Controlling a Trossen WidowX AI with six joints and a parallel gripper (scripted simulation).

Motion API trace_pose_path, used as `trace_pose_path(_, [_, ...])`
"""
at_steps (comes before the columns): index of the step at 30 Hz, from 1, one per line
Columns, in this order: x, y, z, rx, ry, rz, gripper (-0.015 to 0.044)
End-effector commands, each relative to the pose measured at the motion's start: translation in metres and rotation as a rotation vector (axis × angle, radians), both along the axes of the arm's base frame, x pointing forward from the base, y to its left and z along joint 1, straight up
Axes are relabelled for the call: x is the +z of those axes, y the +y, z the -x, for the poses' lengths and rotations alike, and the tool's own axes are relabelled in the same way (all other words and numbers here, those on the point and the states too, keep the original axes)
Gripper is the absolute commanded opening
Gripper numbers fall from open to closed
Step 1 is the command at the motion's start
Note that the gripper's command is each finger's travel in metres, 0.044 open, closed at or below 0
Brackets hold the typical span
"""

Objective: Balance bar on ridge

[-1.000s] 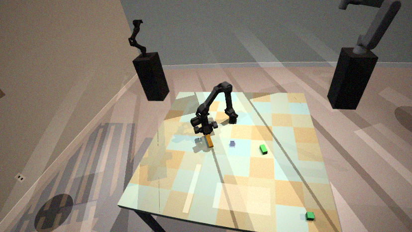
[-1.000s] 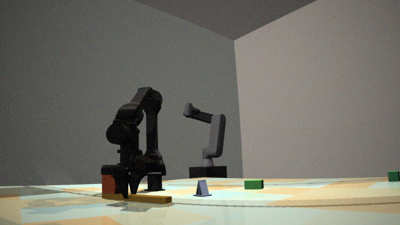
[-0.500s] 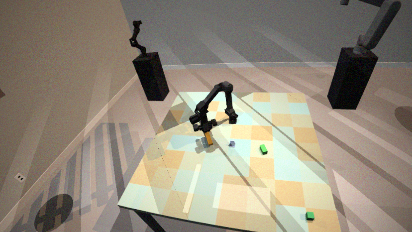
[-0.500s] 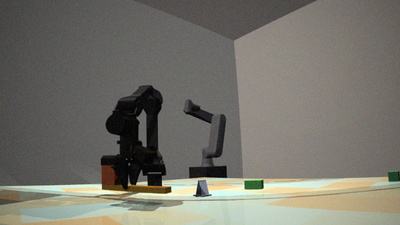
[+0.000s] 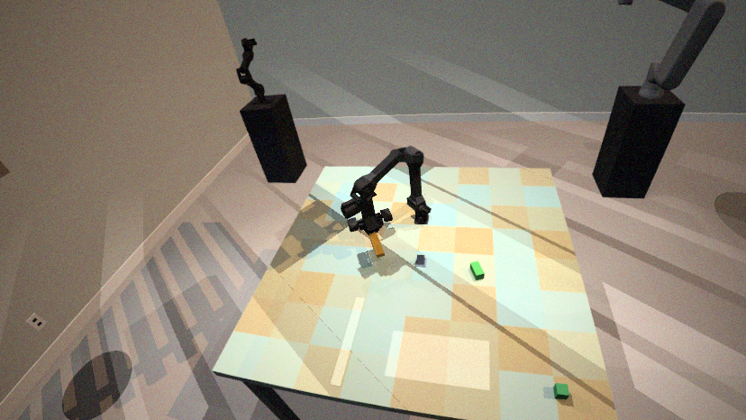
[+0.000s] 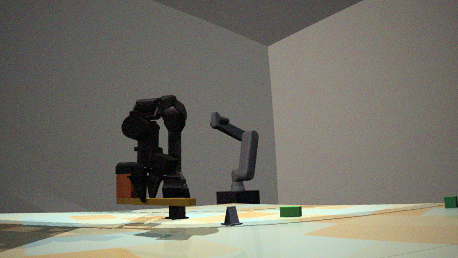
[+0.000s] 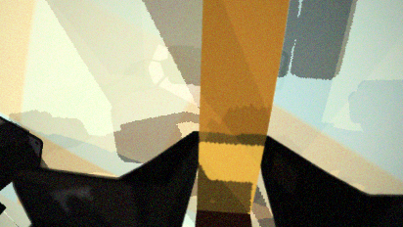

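The orange bar [image 6: 156, 201] hangs level above the table [image 6: 352, 230], clear of its surface, with the claw [image 6: 146, 192] clamped across its width near one end; in the wrist view the bar [image 7: 241, 98] runs straight out between the 2 dark fingers. The small dark wedge-shaped ridge [image 6: 231, 216] stands on the table beside the bar, apart from it. Farther off lie 2 green blocks, one [image 6: 290, 211] beyond the ridge and the other [image 6: 450, 201] near the table's edge.

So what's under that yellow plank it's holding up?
Only air and its shadow on the table: the plank hangs level in the tool. The tool hides the stretch beneath its grip.
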State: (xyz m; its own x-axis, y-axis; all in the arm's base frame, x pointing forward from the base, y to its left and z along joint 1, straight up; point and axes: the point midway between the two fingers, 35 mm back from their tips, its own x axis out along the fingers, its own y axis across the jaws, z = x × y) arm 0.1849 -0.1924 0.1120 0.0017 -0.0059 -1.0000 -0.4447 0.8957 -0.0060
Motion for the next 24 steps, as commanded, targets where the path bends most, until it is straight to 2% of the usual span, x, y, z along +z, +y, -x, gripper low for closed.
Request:
trace_pose_path(1, [0.014, -0.001, -0.001, 0.003, -0.013, 0.010, 0.0000])
trace_pose_path(12, [0.035, 0.003, 0.001, 0.002, -0.013, 0.010, 0.0000])
trace_pose_path(24, [0.036, 0.030, -0.030, -0.073, -0.017, 0.007, 0.0000])
